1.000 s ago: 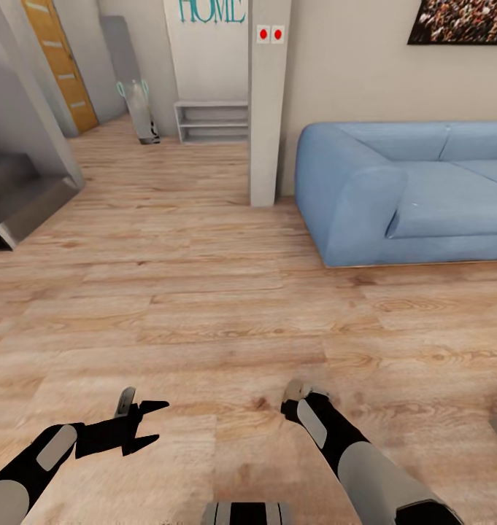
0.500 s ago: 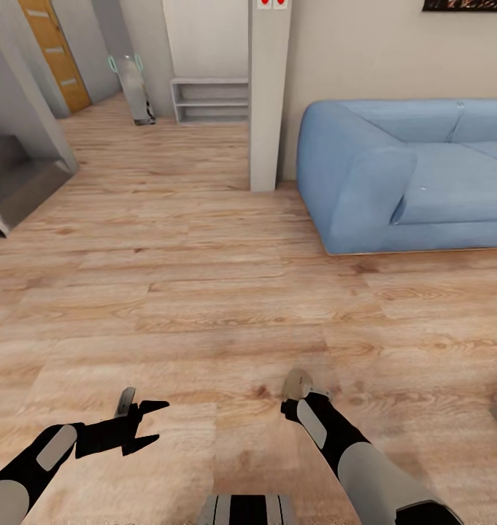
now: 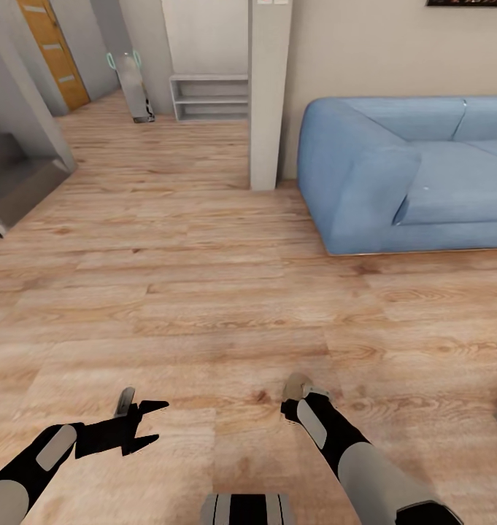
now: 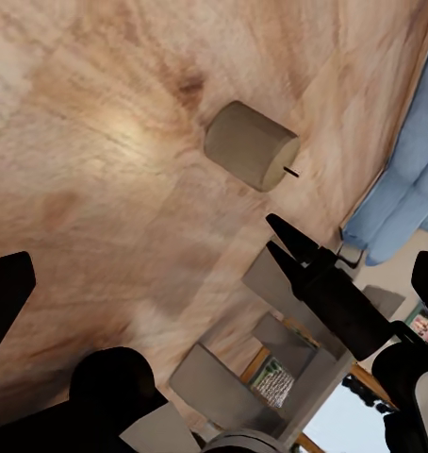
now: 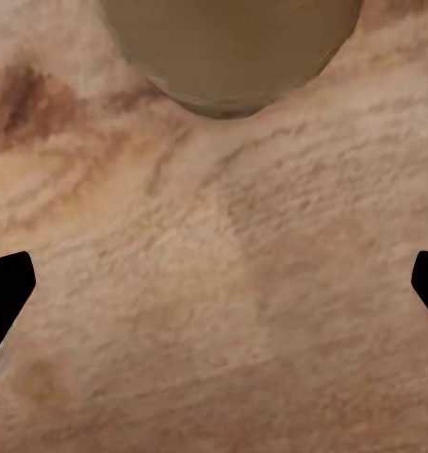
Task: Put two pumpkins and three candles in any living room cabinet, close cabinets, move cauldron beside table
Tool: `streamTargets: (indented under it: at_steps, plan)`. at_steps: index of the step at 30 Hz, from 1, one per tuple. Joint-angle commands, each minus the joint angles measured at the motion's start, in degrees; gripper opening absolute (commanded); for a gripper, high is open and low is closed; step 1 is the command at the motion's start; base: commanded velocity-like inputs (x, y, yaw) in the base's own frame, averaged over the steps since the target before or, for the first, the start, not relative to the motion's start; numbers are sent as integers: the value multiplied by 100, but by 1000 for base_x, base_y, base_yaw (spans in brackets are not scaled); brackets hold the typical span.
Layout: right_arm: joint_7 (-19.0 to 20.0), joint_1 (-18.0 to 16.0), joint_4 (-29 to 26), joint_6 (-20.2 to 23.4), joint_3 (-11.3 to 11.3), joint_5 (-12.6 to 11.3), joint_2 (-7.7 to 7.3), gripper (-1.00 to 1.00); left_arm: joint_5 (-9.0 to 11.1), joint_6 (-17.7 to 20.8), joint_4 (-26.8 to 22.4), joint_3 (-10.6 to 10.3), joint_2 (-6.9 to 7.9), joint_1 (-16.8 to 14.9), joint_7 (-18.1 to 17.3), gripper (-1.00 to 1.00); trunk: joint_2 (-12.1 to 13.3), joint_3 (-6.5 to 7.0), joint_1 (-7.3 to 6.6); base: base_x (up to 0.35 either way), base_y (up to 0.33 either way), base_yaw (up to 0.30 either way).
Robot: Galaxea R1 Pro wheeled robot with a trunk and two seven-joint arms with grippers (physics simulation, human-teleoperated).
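Observation:
One candle [image 3: 297,382], a stubby grey-beige cylinder, stands on the wooden floor just ahead of my right gripper [image 3: 301,401]. In the right wrist view the candle [image 5: 233,47] lies beyond the fingertips, and my right gripper [image 5: 214,283] is open wide with bare floor between its fingers. The left wrist view shows the same candle [image 4: 252,144] with its small wick, apart from the right gripper's black fingers [image 4: 304,260]. My left gripper [image 3: 152,421] hovers low over the floor, open and empty. Pumpkins, cabinet and cauldron are out of view.
A blue sofa [image 3: 409,168] fills the right side. A pale pillar [image 3: 268,95] stands beside it. Further back are a low grey shelf [image 3: 208,98], a grey upright appliance [image 3: 135,91] and an orange door [image 3: 55,51]. Grey steps [image 3: 14,182] sit at the left.
The whole view has shifted, so the sofa and pillar sit higher in the picture. Both arms and the candle keep their places relative to each other.

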Motion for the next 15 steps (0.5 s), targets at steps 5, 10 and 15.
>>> streamTargets:
  at_steps: [5,10,15]
  plan:
    - [3,0,3,0,-4,4,0,100,0,0,0,0,1,0,0,100,0,0,0,297,-19,0]
    - [3,0,4,0,-5,0,0,100,0,0,0,0,-2,0,0,100,0,0,0,191,-109,0]
    - [4,0,5,0,-4,4,0,100,0,0,0,-2,-2,0,0,100,0,0,0,49,-27,0]
